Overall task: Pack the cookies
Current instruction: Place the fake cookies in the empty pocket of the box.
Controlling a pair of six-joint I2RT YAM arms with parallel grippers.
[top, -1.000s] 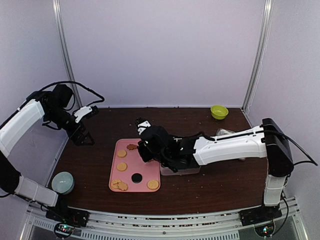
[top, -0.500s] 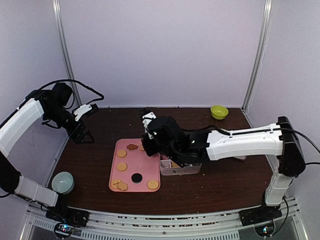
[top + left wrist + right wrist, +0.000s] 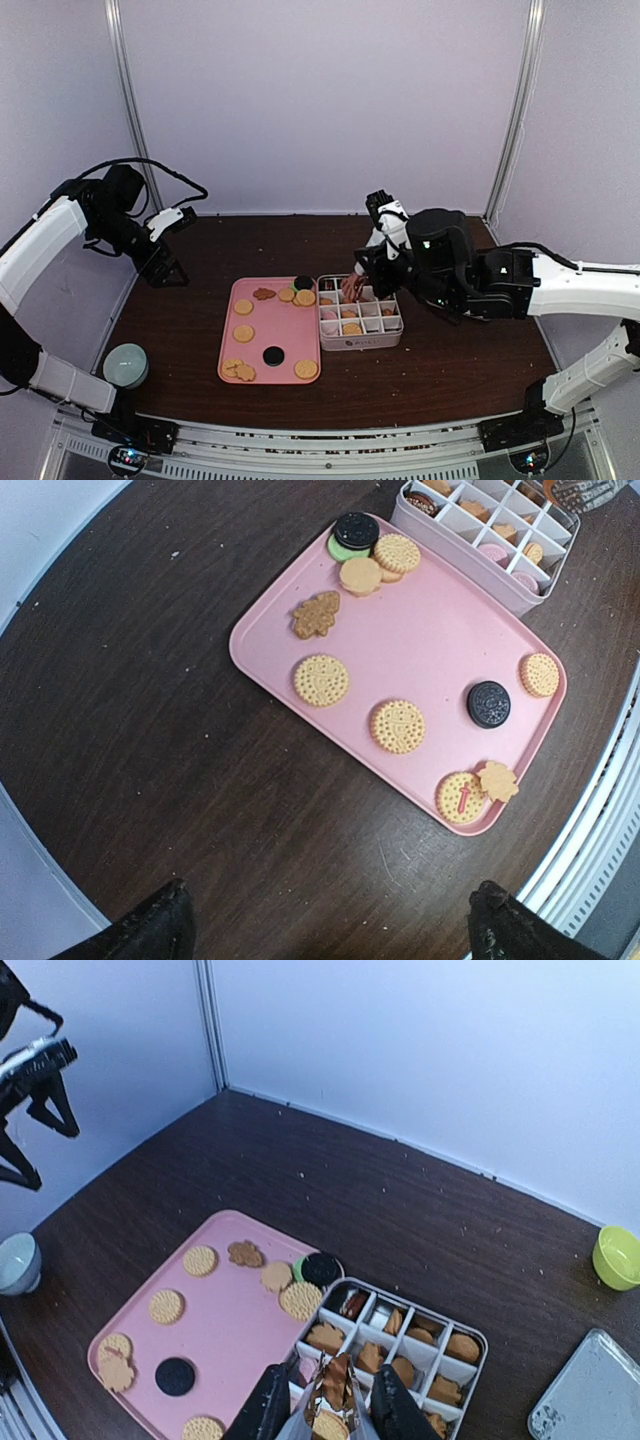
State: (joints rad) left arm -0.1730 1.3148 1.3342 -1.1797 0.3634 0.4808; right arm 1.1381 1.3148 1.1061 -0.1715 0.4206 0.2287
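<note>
The right end effector (image 3: 325,1408) is narrowed onto metal tongs (image 3: 338,1378). The tongs' long axis runs straight out from between its fingers and down toward the counter (image 3: 450,370). At the tips of the tongs a brown cookie (image 3: 330,1426) is pinched. It sits directly ahead of the end effector and just below it, over the near-left part of the white divided box (image 3: 478,1340). The tongs hide the cells there, so I cannot tell which one lies under it.

Most cells further ahead and to the right of the tongs already hold biscuits. My judgement is that the coming move is a sideways reach to the right over the box, then a drop into a cell.

The other cookies (image 3: 398,725) lie loose on the pink tray (image 3: 420,650), just to the left of the right end effector and touching the box's side. A small stack sits at the tray's far corner, nearest the box.

The left end effector (image 3: 325,930) stands wide and holds nothing. It is high over the counter with the tray ahead of it and well apart from the box, so the right arm is the nearer one.
</note>
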